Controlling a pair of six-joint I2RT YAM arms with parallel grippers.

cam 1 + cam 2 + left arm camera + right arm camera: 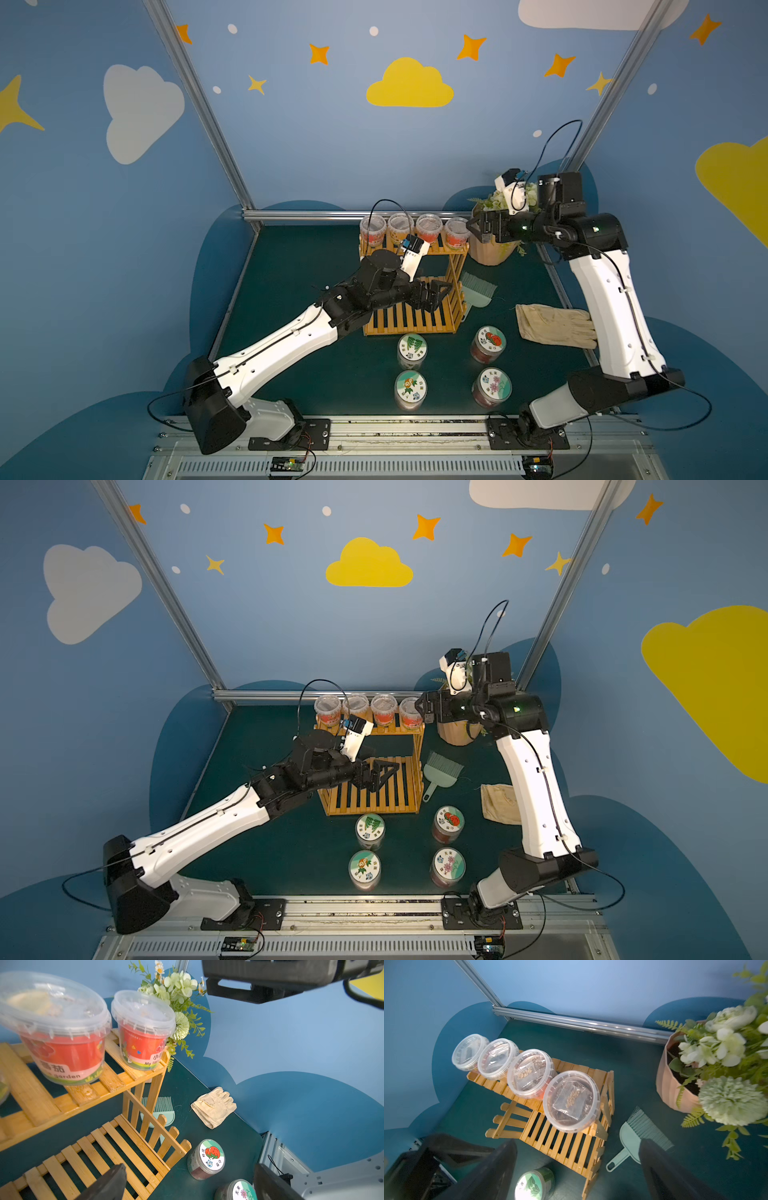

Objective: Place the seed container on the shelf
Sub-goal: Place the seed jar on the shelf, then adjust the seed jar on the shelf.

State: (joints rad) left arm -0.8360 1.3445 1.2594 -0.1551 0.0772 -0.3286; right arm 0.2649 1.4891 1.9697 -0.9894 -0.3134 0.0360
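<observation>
Green matting point(332, 374) at the front carries four sticker-lidded jars point(410, 388), none gripped. Beyond them, the left gripper point(442, 297) hangs over the lower tier of the shelf point(411, 322), jaws apart and empty. Four clear-lidded tubs stand on the top tier. The right gripper point(473, 228) sits just beside the end seed container point(572, 1101), jaws wide, holding nothing. Placement appears done; only withdrawal is left.

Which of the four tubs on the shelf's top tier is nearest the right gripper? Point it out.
The end tub beside the flowerpot: the open right gripper hangs right next to it; the other three stand farther along the shelf.
</observation>
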